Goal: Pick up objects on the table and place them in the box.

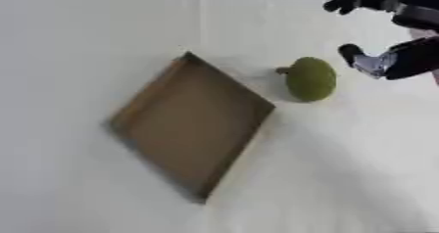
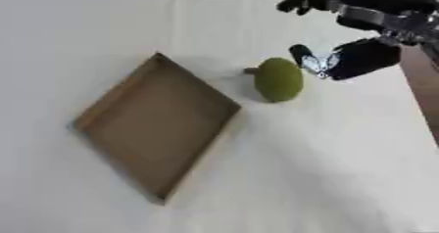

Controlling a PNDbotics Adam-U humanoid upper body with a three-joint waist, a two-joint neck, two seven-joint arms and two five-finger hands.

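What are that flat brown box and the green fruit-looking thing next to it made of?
The box looks like cardboard: matte brown, with thin low walls and sharp folded corners. The green fruit has a dull, slightly rough-looking skin and a short brown stem; whether it is real or a plastic or foam imitation cannot be told. Both rest on a white table cover that looks like matte cloth or paper.

Right hand point(image 1: 377, 31) open above and beside green stemmed fruit point(image 1: 309, 79), not touching; fruit just beside empty cardboard tray point(image 1: 141, 104) on white table point(image 1: 343, 178).
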